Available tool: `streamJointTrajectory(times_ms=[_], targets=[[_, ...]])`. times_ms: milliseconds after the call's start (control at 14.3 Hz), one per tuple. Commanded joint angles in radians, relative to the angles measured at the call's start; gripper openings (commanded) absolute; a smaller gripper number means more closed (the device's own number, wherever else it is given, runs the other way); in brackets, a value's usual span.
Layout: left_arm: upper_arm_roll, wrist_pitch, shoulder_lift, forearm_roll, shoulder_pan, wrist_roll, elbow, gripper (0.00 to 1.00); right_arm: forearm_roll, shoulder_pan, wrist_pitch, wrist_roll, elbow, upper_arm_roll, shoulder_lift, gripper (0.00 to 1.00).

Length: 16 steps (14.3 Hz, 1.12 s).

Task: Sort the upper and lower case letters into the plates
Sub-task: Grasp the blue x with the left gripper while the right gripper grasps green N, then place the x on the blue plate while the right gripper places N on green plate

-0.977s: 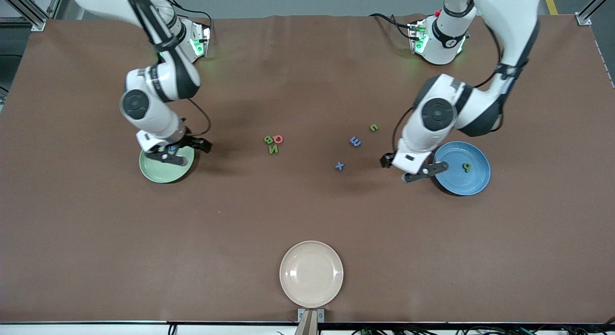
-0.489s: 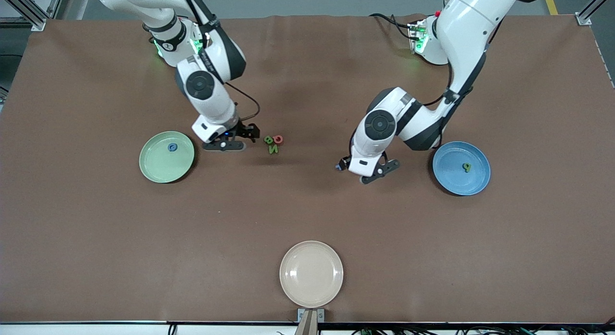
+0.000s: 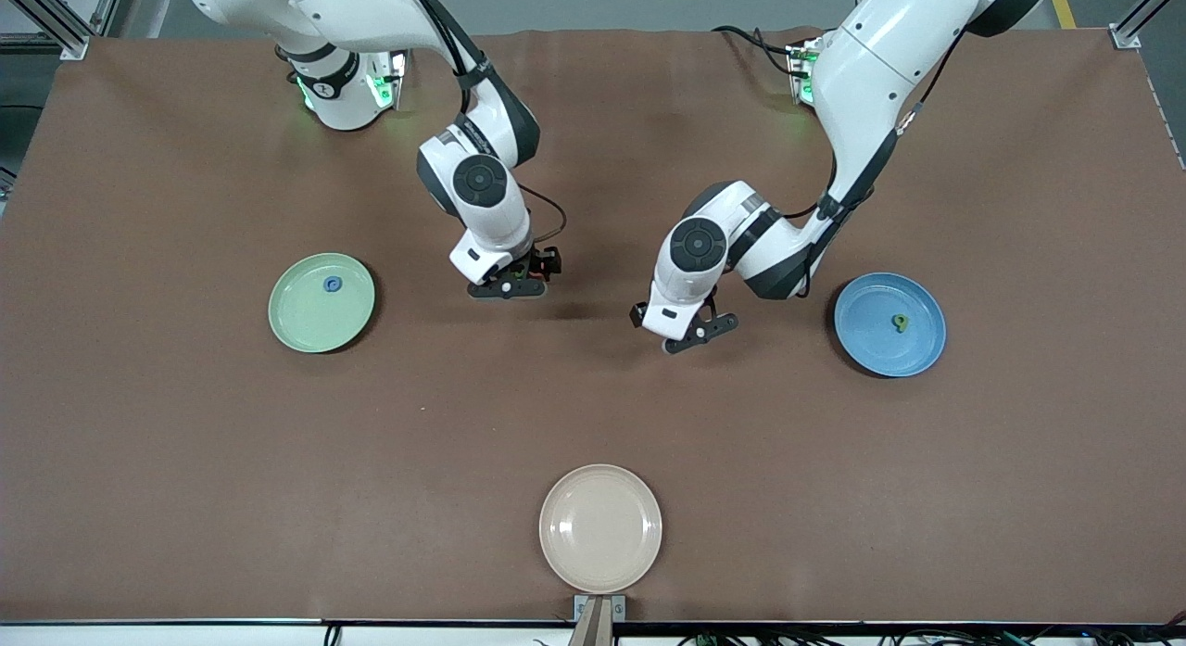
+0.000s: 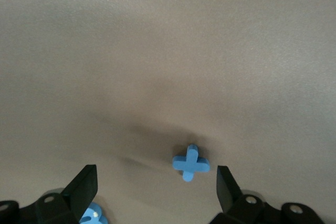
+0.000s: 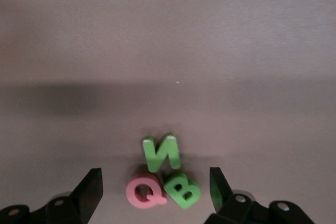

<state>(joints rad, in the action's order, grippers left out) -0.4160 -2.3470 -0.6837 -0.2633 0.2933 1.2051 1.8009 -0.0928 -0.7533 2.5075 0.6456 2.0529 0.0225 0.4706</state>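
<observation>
— Where do your two pincers stand, and what lies under each?

— Your right pincer [image 3: 507,285] hangs low over the middle of the desk [image 3: 185,442], toward the right arm's end. Its wrist view shows the fingers [image 5: 90,188] spread apart and gripping nothing, with three capitals packed together between them: a green N [image 5: 163,152], a pink-red Q-like letter [image 5: 145,193] and a green B [image 5: 181,191]. The Q and B sit side by side in the gap, touching; the N lies just past them.

— And the left?

— Your left pincer [image 3: 687,332] hovers over the blue x [image 4: 190,162], released and wide. The x lies flat on the desk between the fingers [image 4: 82,187], closer to one than to the other, so you would want to centre before coming down. A scrap of another blue letter [image 4: 92,216] peeks out beside the other finger.

— Which relation decides the coming move?

— For the right arm, the crowding: closing as it stands would likely trap Q and B together, so pick one and line up on it alone. For the left, the x stands alone.

— Where do they go?

— The pale green plate [image 3: 296,326] lies toward the right arm's end, holding a blue letter [image 3: 331,284]. The blue plate [image 3: 917,349] lies toward the left arm's end, with a green letter [image 3: 899,323] in it. Each arm is nearer its own plate.
</observation>
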Motion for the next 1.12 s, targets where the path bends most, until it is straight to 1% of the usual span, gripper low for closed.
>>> streamJointTrajectory(times_ms=[0,209,279,419,489,558,628,838,908,1047], targets=[[0.003,-0.031,-0.028,-0.028,0.024,0.018,-0.028,1.00,0.024,-0.006,0.010,0.020,-0.017,0.011,0.022,0.80],[0.003,-0.054,-0.046,-0.037,0.029,0.016,-0.043,1.00,0.024,-0.008,0.031,0.020,-0.017,0.014,0.042,0.78],[0.003,-0.054,-0.051,-0.042,0.030,0.016,-0.043,1.00,0.024,-0.006,0.033,0.020,-0.019,0.014,0.046,0.73],[0.003,-0.057,-0.060,-0.048,0.030,0.016,-0.044,0.98,0.025,-0.008,0.039,0.020,-0.019,0.014,0.054,0.69],[0.003,-0.057,-0.060,-0.050,0.030,0.016,-0.044,0.93,0.025,-0.009,0.046,0.020,-0.017,0.014,0.056,0.66],[0.003,-0.057,-0.065,-0.054,0.032,0.016,-0.044,0.84,0.025,-0.012,0.048,0.022,-0.019,0.014,0.059,0.62],[0.003,-0.057,-0.066,-0.060,0.030,0.016,-0.044,0.81,0.025,-0.012,0.048,0.022,-0.017,0.016,0.065,0.56],[0.003,-0.057,-0.068,-0.062,0.030,0.016,-0.044,0.64,0.025,-0.017,0.048,0.025,-0.017,0.016,0.068,0.36],[0.003,-0.057,-0.066,-0.062,0.030,0.014,-0.044,0.61,0.025,-0.015,0.048,0.026,-0.017,0.016,0.068,0.26],[0.003,-0.057,-0.068,-0.062,0.030,0.014,-0.044,0.54,0.024,-0.006,0.039,0.026,-0.017,0.019,0.066,0.02]])
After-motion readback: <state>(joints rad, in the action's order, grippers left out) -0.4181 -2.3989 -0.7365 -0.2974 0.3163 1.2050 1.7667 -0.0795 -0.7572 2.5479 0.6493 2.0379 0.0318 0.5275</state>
